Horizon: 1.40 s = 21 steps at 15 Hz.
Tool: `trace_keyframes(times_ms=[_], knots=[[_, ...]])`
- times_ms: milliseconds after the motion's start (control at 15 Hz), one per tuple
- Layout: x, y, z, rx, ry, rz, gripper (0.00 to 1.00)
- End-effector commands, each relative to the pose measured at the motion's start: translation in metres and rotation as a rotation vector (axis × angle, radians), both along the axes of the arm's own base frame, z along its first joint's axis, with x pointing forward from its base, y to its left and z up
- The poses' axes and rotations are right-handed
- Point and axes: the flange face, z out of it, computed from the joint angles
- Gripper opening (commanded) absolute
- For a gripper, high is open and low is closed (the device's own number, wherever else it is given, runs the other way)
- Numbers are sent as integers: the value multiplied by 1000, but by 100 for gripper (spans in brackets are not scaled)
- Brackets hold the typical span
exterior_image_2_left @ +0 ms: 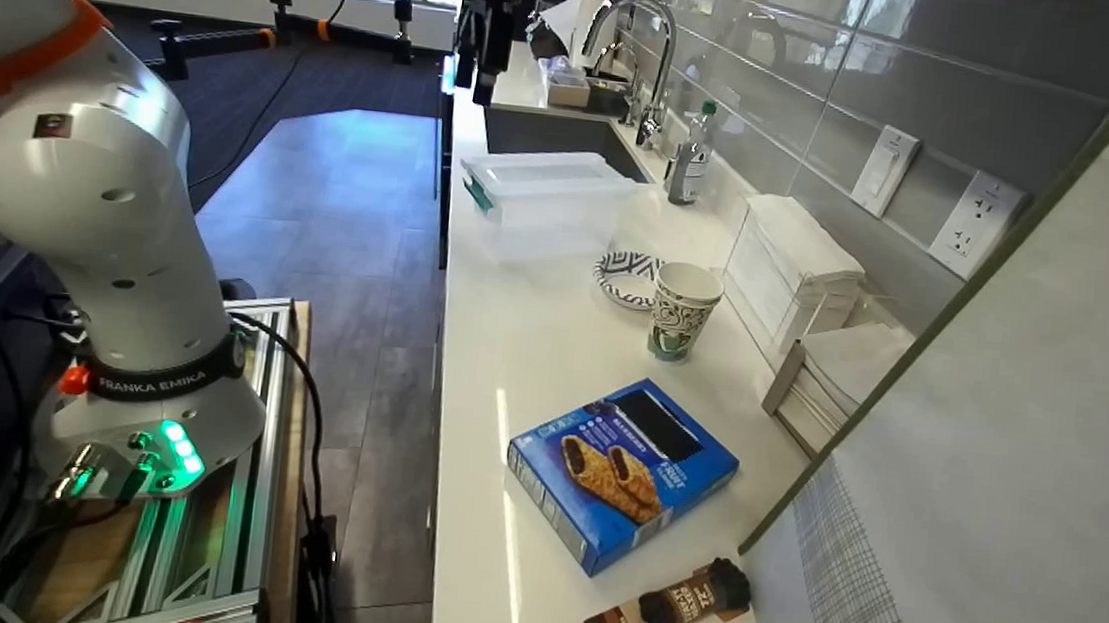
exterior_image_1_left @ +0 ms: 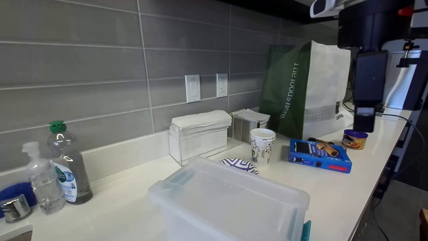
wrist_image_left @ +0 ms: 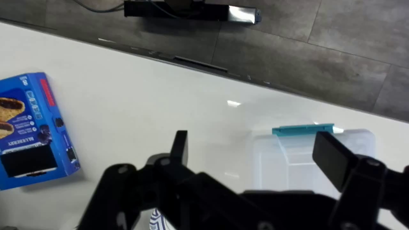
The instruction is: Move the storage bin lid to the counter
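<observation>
The translucent storage bin [exterior_image_1_left: 187,224] stands on the white counter [exterior_image_1_left: 123,201], and its frosted lid [exterior_image_1_left: 230,197] lies on top of it. Bin [exterior_image_2_left: 552,226] and lid [exterior_image_2_left: 551,175] also show in the other exterior picture. A teal latch [exterior_image_2_left: 477,194] is on the bin's side facing the counter's front edge. In the wrist view the lid [wrist_image_left: 271,163] is partly hidden by my gripper [wrist_image_left: 250,137]. My gripper is open, with nothing between its fingers. It hangs well above the counter, apart from the lid, in both exterior views [exterior_image_1_left: 364,125] [exterior_image_2_left: 479,84].
A patterned plate [exterior_image_2_left: 628,278] and paper cups [exterior_image_2_left: 683,313] stand beside the bin. A blue snack box [exterior_image_2_left: 621,473], napkin holders [exterior_image_1_left: 200,135] and a large paper bag [exterior_image_1_left: 327,87] are along the counter. Soap bottles [exterior_image_1_left: 68,167] and a sink [exterior_image_2_left: 560,136] are at the far end.
</observation>
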Motion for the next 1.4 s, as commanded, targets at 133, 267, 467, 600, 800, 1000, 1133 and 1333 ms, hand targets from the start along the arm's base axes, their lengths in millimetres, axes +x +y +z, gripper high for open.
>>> trace_keyframes(times_ms=[133, 267, 467, 600, 800, 1000, 1133, 1333], knots=[[69, -13, -17, 224, -87, 14, 100], [88, -15, -36, 309, -113, 10, 100], [109, -16, -76, 386, -90, 31, 100], [117, -15, -101, 444, -68, 81, 100], [127, -17, -131, 514, -42, 101, 84], [132, -19, -149, 557, -20, 113, 62], [134, -21, -156, 575, -12, 119, 55], [137, -26, -161, 580, -12, 128, 51]])
